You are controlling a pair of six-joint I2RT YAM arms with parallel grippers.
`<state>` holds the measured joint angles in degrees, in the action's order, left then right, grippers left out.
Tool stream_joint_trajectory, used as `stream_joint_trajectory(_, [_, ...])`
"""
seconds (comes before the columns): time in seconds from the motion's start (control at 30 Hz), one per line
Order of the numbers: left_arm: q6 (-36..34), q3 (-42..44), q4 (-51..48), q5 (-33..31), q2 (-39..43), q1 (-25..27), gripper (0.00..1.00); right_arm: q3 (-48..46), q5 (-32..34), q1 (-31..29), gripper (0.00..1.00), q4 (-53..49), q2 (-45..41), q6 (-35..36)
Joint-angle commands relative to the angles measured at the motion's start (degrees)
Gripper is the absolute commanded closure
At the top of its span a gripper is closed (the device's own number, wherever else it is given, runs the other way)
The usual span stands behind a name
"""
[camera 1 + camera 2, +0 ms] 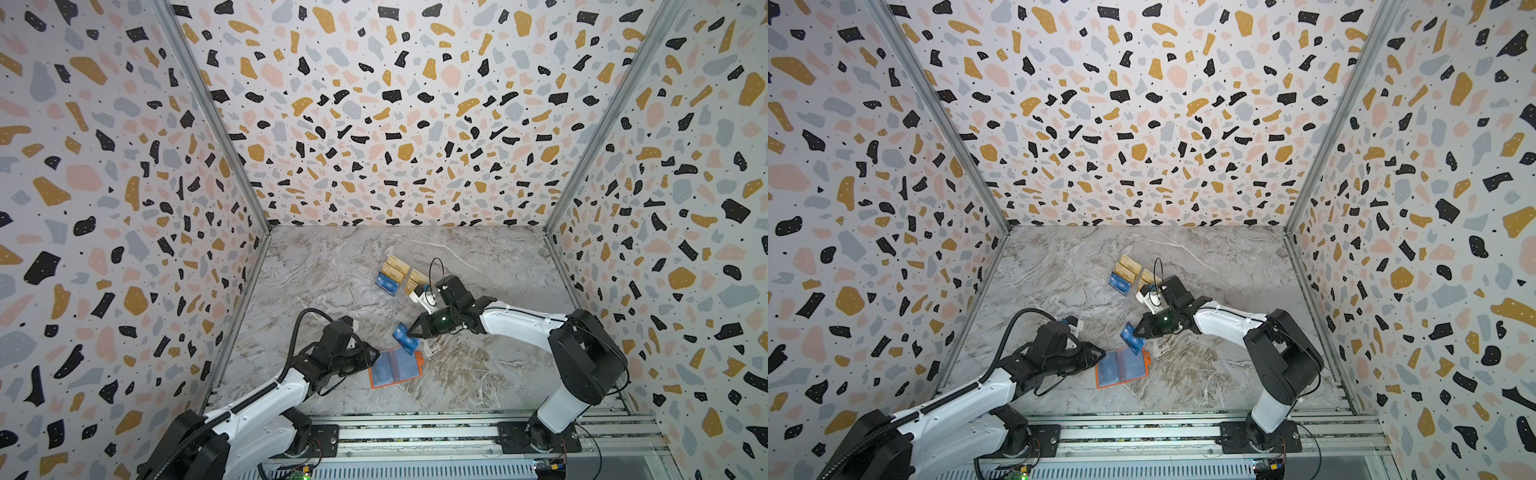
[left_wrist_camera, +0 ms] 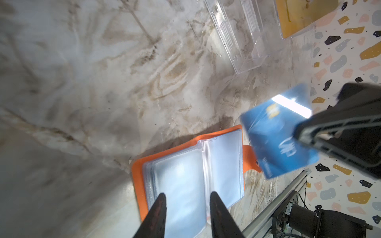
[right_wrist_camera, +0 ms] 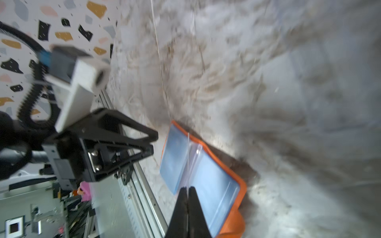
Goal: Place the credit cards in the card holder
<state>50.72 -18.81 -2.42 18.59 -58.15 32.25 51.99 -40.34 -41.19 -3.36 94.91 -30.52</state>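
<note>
The orange card holder [image 1: 417, 356] [image 1: 1144, 358] lies open on the marble table, with clear sleeves facing up. VIP lettering shows through its left sleeve in both top views. My right gripper [image 1: 411, 332] [image 1: 1136, 332] is shut on a blue VIP credit card [image 1: 405, 338] [image 2: 274, 136], held tilted above the holder's right page. In the right wrist view the card [image 3: 188, 160] is edge-on between the shut jaws. My left gripper [image 1: 376, 356] [image 2: 187, 197] is open at the holder's left edge. Its fingertips [image 2: 161, 199] stand apart over the left sleeve page [image 2: 181, 175].
A clear acrylic rack [image 1: 397, 276] [image 2: 237, 35] with gold and blue cards stands behind the holder, mid-table. Terrazzo-patterned walls enclose the table on three sides. An aluminium rail [image 1: 415, 432] carrying both arm bases runs along the front edge.
</note>
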Motion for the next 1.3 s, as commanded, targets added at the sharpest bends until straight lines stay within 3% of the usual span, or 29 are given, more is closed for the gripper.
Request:
stream_joint_trajectory(0.0, [1.5, -1.5, 4.4, 3.2, -2.2, 1.3, 0.64, -3.2, -2.4, -2.0, 1.00, 9.0, -3.7, -7.3])
stream_joint_trajectory(0.4, [1.6, 0.0, 7.0, 2.2, -7.6, 2.2, 0.73, -10.6, -2.9, -2.7, 1.00, 15.2, -3.7, -11.6])
stream_joint_trajectory(1.27, [1.1, 1.8, 4.7, 1.5, -6.9, 2.2, 0.79, -12.6, 0.8, -4.4, 1.00, 15.8, -1.2, -12.8])
